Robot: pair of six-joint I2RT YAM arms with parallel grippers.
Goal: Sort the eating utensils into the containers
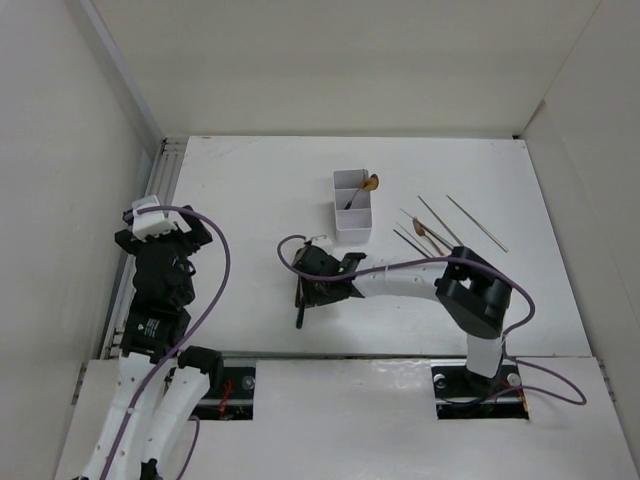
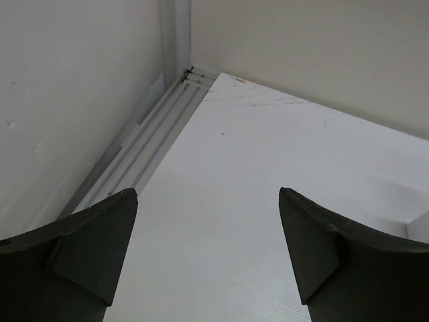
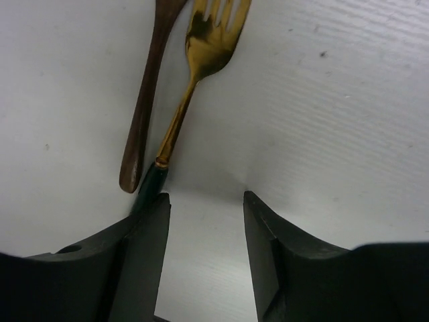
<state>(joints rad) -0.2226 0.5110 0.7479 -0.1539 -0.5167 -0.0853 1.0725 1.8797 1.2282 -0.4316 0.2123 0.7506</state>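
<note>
The left arm (image 1: 150,300) and right arm (image 1: 405,280) wore white shells over black joint housings, with purple cables (image 1: 228,265) looping alongside each. The left gripper (image 2: 208,201) and right gripper (image 3: 206,201) both ended in matte dark-grey fingers (image 2: 87,248), thick and wedge-shaped, with flat inner faces and bevelled tips.

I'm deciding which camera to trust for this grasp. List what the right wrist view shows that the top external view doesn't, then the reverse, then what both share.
Only the right wrist view: the fork's gold head with its tines.
Only the top external view: the white divided box with a gold-headed spoon leaning in it, and the chopsticks loose to its right.
Both: the right gripper over the white table, the fork's dark handle, and part of the brown handle lying beside it.
</note>
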